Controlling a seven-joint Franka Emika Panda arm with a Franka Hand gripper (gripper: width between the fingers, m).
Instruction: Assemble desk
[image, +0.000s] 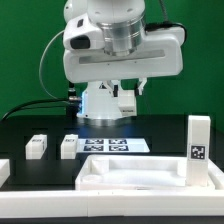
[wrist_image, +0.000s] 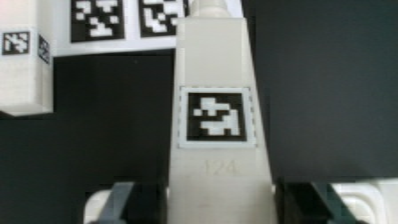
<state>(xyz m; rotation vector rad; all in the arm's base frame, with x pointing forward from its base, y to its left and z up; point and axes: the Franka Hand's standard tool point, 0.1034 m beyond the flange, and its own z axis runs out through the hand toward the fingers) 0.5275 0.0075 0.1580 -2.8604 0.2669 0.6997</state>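
Observation:
The desk top (image: 135, 172), a white rimmed tray shape, lies at the front of the table. One white leg (image: 198, 142) with a tag stands upright at its end on the exterior view's right. My gripper (image: 125, 97) hangs well above the table at the back and is shut on another white leg (wrist_image: 217, 110). That leg bears a square tag and runs lengthwise away from the camera. The dark pads (wrist_image: 121, 202) sit against both of its sides. Two loose legs (image: 37, 146) (image: 69, 146) lie on the exterior view's left; one also shows in the wrist view (wrist_image: 18, 75).
The marker board (image: 112, 145) lies flat behind the desk top and also shows in the wrist view (wrist_image: 125, 20). Another white piece (image: 3, 171) is cut off at the exterior view's left edge. The robot base (image: 100, 100) stands at the back.

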